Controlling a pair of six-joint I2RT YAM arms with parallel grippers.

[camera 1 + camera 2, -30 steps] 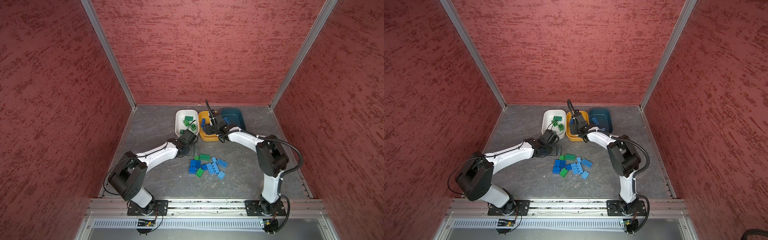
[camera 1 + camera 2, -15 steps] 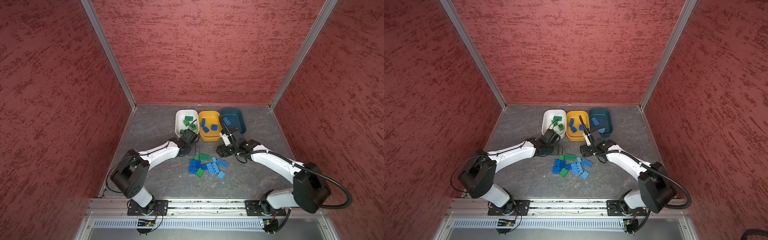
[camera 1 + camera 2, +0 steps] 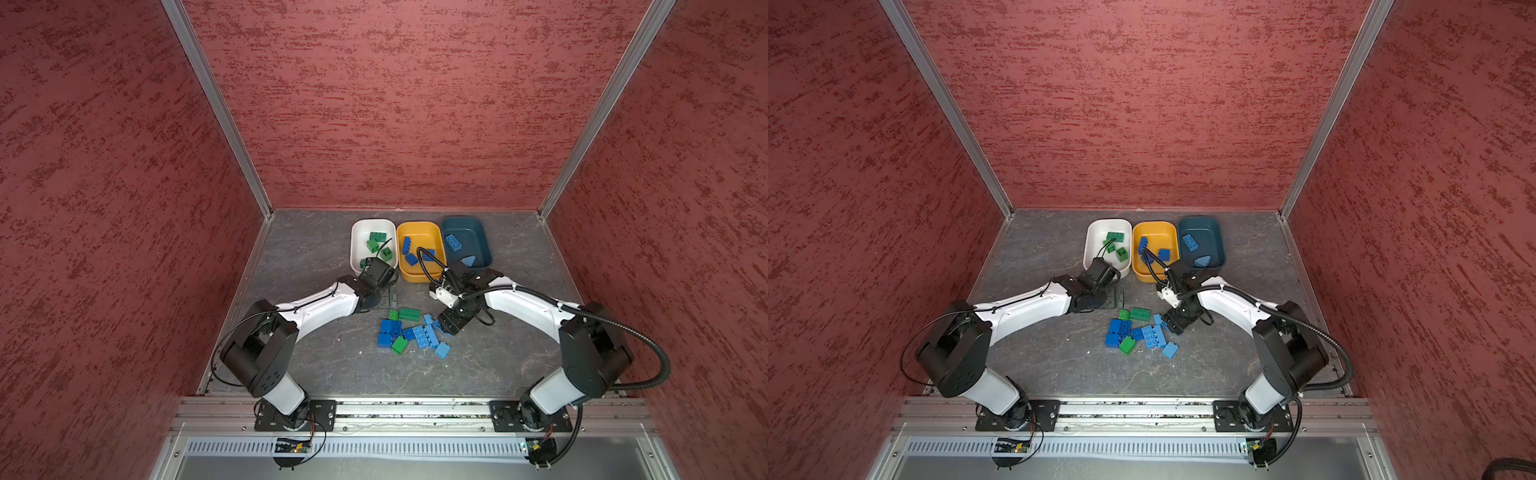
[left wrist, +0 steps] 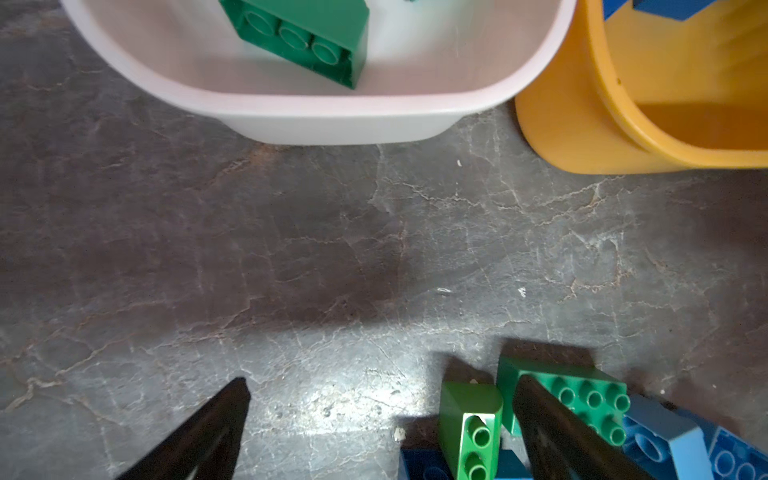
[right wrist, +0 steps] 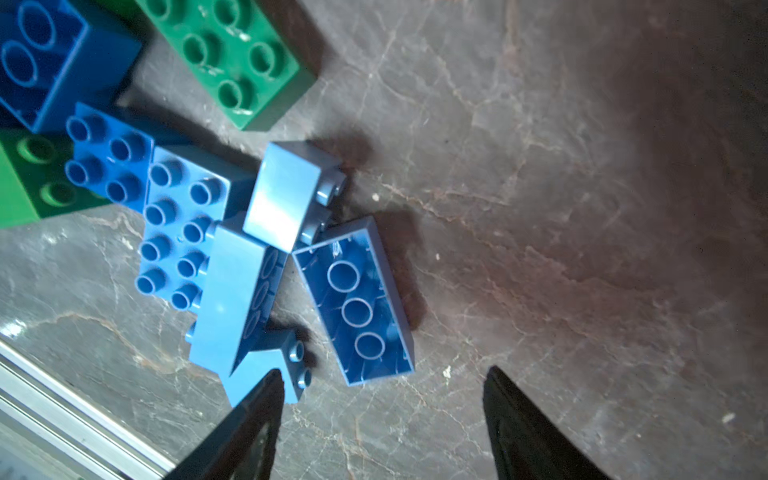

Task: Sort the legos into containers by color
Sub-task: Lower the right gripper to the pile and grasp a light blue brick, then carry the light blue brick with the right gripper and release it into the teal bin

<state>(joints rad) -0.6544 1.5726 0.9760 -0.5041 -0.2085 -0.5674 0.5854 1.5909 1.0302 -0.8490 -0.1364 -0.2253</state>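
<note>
Since a second ago your right arm has swung away from the mustard yellow plastic tub point(image 3: 419, 277) and come down at the right edge of the loose pile of studded plastic legos point(image 3: 409, 334) on the grey stone-look table point(image 3: 316, 257); your left arm has barely shifted. Your right gripper point(image 5: 383, 374) hangs with its jaws parted and nothing between them, just short of a blue rectangular brick lying hollow side up point(image 5: 353, 303). Picking that brick looks like the step in hand. It lies askew, so turn the wrist square to it and straddle its long sides. Keep one finger clear of the small light blue sloped brick point(image 5: 270, 365) beside it. Its shade is hard to call, so check it before choosing between the yellow tub and the dark teal plastic tub point(image 3: 485, 249). Your left gripper point(image 4: 381, 379) stands wide open and empty near the white plastic tub point(image 4: 332, 122), by a green sloped brick point(image 4: 469, 419); hold it there so the arms do not crowd.
</note>
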